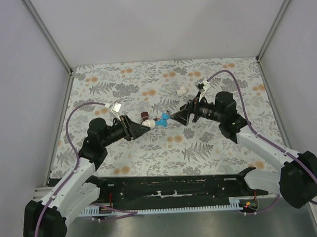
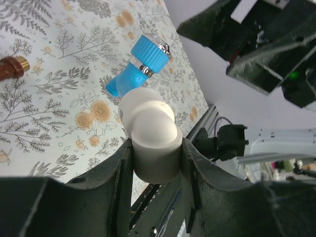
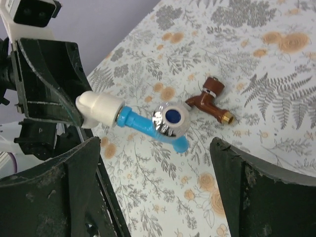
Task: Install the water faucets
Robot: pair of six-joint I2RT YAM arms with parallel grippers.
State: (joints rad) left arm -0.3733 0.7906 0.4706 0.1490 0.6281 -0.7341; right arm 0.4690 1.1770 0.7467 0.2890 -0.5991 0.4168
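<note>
The blue faucet with a chrome cap sits screwed into a white elbow fitting. My left gripper is shut on that fitting, holding it well above the mat; the blue faucet sticks out beyond it. My right gripper is open and empty, its jaws wide apart just right of the blue faucet. The red-brown faucet lies on the mat behind the left fingers. It also shows in the right wrist view and at the left edge of the left wrist view.
A second white fitting lies on the floral mat at the back, right of centre. White walls and metal posts bound the mat. A black rail with cables runs along the near edge.
</note>
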